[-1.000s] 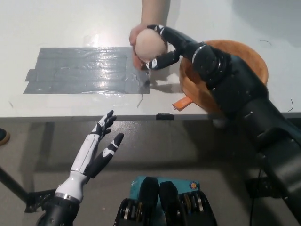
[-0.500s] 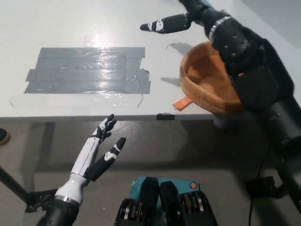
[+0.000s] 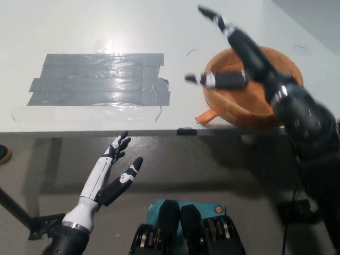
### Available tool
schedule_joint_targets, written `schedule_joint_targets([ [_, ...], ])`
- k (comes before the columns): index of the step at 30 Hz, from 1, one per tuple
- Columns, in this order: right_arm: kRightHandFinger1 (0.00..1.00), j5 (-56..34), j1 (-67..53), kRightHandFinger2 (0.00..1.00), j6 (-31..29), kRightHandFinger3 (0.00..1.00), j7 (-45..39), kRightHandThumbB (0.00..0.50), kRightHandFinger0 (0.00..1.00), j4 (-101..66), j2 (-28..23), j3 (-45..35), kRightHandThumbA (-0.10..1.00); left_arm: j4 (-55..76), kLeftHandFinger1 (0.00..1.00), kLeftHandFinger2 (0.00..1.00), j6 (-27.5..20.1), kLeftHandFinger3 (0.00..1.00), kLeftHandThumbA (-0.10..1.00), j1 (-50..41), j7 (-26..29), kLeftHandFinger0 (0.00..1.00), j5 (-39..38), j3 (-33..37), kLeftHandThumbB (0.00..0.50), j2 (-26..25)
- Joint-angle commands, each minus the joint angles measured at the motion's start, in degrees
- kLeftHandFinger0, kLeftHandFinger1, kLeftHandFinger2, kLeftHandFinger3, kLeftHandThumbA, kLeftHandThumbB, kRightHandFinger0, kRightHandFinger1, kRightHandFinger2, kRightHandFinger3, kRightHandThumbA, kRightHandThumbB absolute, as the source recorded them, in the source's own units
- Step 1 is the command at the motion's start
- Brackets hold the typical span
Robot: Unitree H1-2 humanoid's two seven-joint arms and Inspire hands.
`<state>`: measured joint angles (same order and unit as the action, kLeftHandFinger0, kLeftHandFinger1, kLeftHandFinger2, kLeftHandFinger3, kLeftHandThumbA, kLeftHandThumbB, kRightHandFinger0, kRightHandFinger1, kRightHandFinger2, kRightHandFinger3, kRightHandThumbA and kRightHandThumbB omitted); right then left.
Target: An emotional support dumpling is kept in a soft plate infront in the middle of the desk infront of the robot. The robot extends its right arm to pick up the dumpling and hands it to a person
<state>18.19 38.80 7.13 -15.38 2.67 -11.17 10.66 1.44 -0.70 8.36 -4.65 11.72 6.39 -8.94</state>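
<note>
While the black right robot hand (image 3: 234, 56) is hanging over the orange-brown soft plate (image 3: 255, 109), you are seeing its fingers (image 3: 212, 17) spread wide and holding nothing; one is pointing up toward the far side of the tabletop (image 3: 106, 21), another is sticking out sideways toward the picture's left. The plate is sitting at the right of the tabletop near its front edge, with a small orange tab (image 3: 204, 117) poking out beside its lower left rim. You are not getting the dumpling anywhere in view. A patch of grey tape strips (image 3: 101, 79) is lying flat on the left part of the tabletop. The white left robot hand (image 3: 114, 170) is resting below the table edge at lower left, fingers apart, empty.
</note>
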Motion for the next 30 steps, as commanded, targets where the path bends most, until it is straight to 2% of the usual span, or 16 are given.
schedule_joint_targets([
  [1,1.00,-16.73,-17.76,1.00,5.36,1.00,-1.55,0.468,1.00,-39.38,-2.99,-6.98,0.99,-0.44,1.00,1.00,-2.56,1.00,0.73,1.40,0.22,1.00,0.06,-0.15,0.005,-0.37],
  [2,1.00,-16.46,-20.55,1.00,3.35,1.00,-1.12,0.456,1.00,-38.64,-2.83,-6.59,0.99,-0.86,1.00,1.00,-2.76,1.00,0.73,1.67,0.16,1.00,-0.25,-0.26,0.004,-0.39],
  [6,1.00,-16.35,-26.46,1.00,1.00,1.00,-0.65,0.469,1.00,-36.27,-1.93,-5.67,0.99,-1.51,1.00,1.00,-2.67,1.00,0.74,2.16,0.02,1.00,-0.30,-0.41,0.011,-0.68],
  [8,1.00,-16.39,-29.06,1.00,-2.04,1.00,-0.17,0.428,1.00,-33.87,-1.34,-5.16,0.97,-1.34,1.00,1.00,-2.66,1.00,0.75,1.83,-0.01,1.00,-0.20,-0.41,0.003,-0.82],
  [11,1.00,-16.90,-30.15,1.00,-4.58,1.00,0.03,0.393,1.00,-30.70,-0.55,-5.09,0.96,-1.40,1.00,1.00,-2.65,1.00,0.75,2.06,0.04,1.00,0.12,-0.41,0.000,-1.02],
  [13,1.00,-17.66,-31.40,1.00,-4.67,1.00,0.07,0.401,1.00,-27.84,0.39,-5.51,0.98,-1.33,1.00,1.00,-2.84,1.00,0.75,1.41,-0.01,1.00,-0.54,-0.60,0.006,-0.80],
  [21,1.00,-18.14,-31.30,1.00,-7.03,1.00,-1.15,0.353,1.00,-9.12,-0.07,-6.13,0.98,-0.35,1.00,1.00,-3.40,1.00,0.73,-1.11,0.40,1.00,-0.20,-0.54,0.000,-0.47],
  [23,1.00,-18.08,-31.28,1.00,-7.50,1.00,-1.71,0.329,1.00,-6.80,-0.57,-5.75,0.94,0.10,1.00,1.00,-3.18,1.00,0.73,-1.65,0.39,1.00,-0.28,-0.50,0.000,-0.20],
  [30,1.00,-17.41,-31.88,1.00,-9.01,1.00,-2.27,0.318,1.00,-4.28,-0.99,-4.82,0.92,0.11,1.00,1.00,-2.94,1.00,0.73,-1.96,0.16,1.00,0.15,-0.20,0.004,-0.28],
])
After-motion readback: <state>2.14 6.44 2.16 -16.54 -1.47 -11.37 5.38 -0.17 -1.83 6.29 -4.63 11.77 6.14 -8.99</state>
